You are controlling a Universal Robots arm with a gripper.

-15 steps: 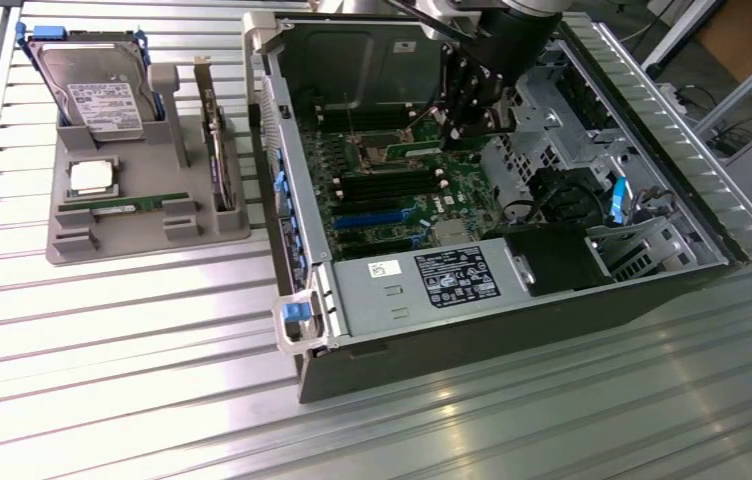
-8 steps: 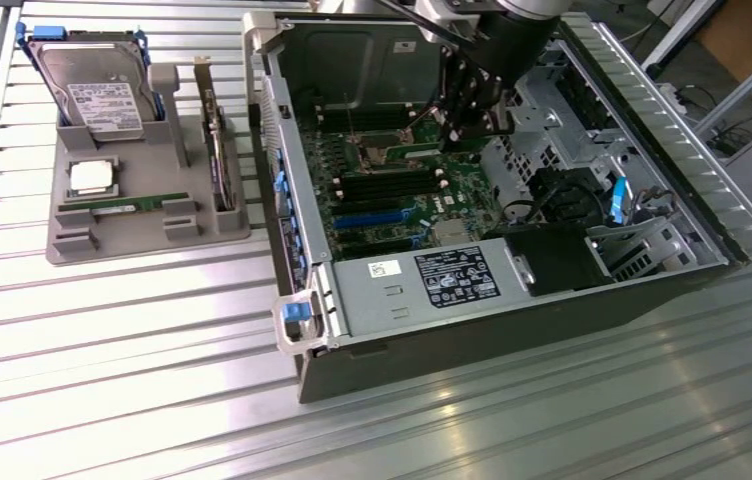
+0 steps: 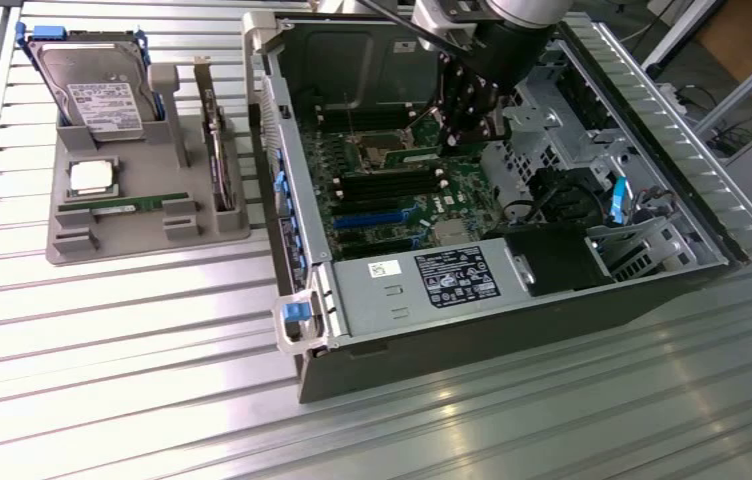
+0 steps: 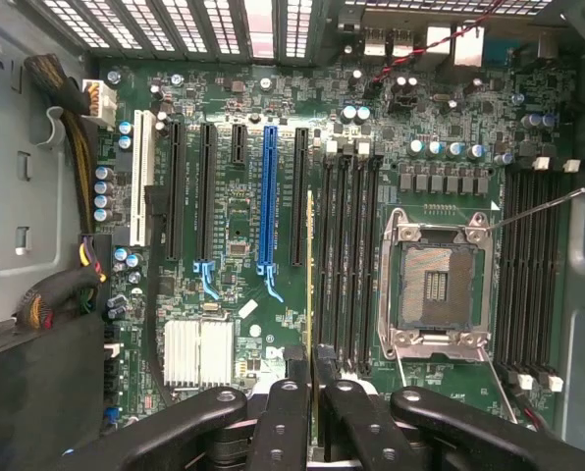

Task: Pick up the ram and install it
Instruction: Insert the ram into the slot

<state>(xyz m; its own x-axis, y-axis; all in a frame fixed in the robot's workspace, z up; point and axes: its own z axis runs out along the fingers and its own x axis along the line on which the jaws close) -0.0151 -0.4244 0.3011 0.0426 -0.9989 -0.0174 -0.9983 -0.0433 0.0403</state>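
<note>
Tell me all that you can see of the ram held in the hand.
The ram is seen edge-on: a long, thin, greenish-yellow strip, its faces hidden. The hand is shut on one end, a finger on each face. It lies along the black memory slots, just beside them, over the motherboard. Whether it touches a slot, I cannot tell.

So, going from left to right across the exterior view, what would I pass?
Hard drive → upright card → motherboard → blue cable.
</note>
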